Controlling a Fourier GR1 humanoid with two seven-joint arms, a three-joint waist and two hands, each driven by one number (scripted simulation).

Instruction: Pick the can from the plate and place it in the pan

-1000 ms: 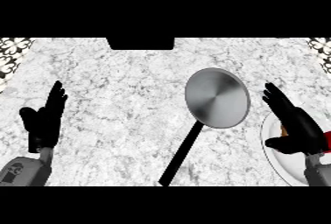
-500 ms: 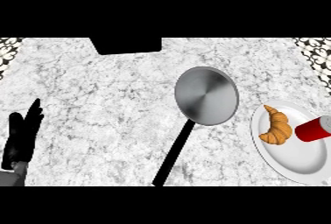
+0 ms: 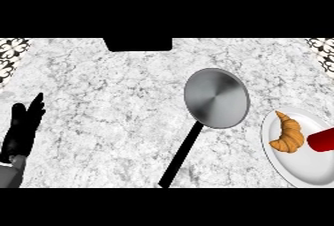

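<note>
The can (image 3: pixel 322 141) lies on the plate (image 3: pixel 306 170) at the desk's right edge, beside a croissant (image 3: pixel 288 132). The left hand (image 3: pixel 23 128) rests open by the left edge; the right hand is out of sight. Best approach from the right, avoiding the croissant, then carry it to the pan (image 3: pixel 216 98).

Only the left hand (image 3: pixel 20 130) shows, at the view's left edge, low in the picture. It is black, its fingers straight and close together, pointing up and a little to the right, with the thumb set slightly apart on its left side; it rests open and holds nothing. Below it a short piece of the grey left forearm (image 3: pixel 9 174) comes in from the lower left corner, and the right hand does not show.
</note>
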